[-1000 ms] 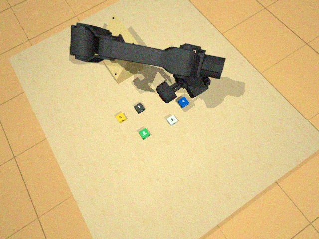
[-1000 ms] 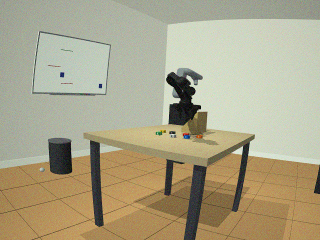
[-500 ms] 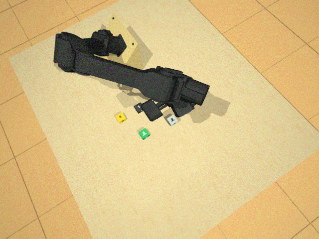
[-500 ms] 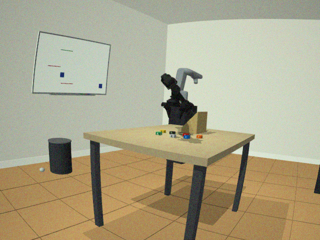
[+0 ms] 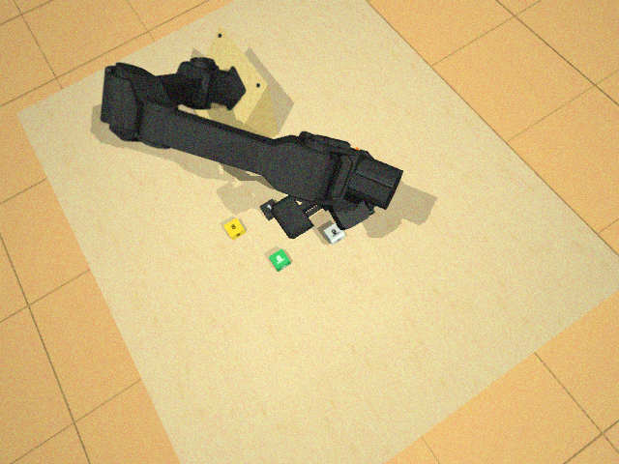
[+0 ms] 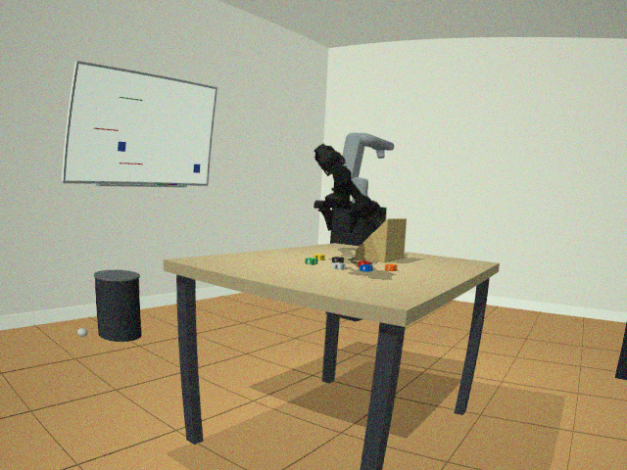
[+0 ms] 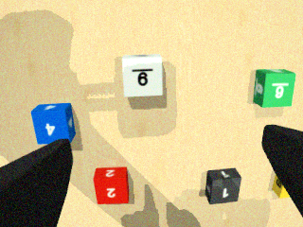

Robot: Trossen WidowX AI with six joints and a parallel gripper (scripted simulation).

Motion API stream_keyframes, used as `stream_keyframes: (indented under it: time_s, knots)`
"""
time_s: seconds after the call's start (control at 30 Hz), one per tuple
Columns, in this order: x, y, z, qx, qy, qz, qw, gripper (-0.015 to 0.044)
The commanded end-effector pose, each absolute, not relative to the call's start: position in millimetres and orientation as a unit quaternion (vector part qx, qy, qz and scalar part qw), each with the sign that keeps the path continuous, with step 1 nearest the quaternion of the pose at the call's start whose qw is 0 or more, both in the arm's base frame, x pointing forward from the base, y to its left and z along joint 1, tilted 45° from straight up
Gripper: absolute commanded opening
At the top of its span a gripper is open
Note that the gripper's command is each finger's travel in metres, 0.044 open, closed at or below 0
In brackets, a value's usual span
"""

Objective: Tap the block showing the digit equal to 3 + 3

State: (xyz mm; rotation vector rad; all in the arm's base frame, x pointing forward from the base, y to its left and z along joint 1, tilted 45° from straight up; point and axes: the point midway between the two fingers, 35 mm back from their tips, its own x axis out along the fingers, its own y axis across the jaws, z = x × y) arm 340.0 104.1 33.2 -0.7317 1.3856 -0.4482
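Hiding red, blue blocks — arm (image 5: 240, 144), gripper (image 5: 319, 216) open

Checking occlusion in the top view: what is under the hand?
The hand is open and empty. Wrist view shows red, black and blue blocks below; top view hides red and blue.

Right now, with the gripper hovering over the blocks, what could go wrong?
1. The white block and the green block both show barred digits that the wrist view seems to invert, so a 6 and a 9 could be mixed up and the wrong block tapped.
2. The gripper is wide open. Coming down, its fingers might brush the red block, black block or blue block.
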Motion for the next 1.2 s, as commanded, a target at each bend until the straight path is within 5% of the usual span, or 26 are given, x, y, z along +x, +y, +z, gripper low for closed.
stream_keyframes:
  time_s: [0.0,0.17,1.0,1.17]
  knots:
    - [349.0,72.3,65.5,-0.324,0.617,-0.204,0.687,0.04]
    - [351.1,18.4,116.8,-0.327,0.616,-0.208,0.686,0.04]
    - [351.1,18.4,116.8,-0.327,0.616,-0.208,0.686,0.04]
    - [362.1,-20.8,75.6,-0.327,0.616,-0.208,0.686,0.0269]
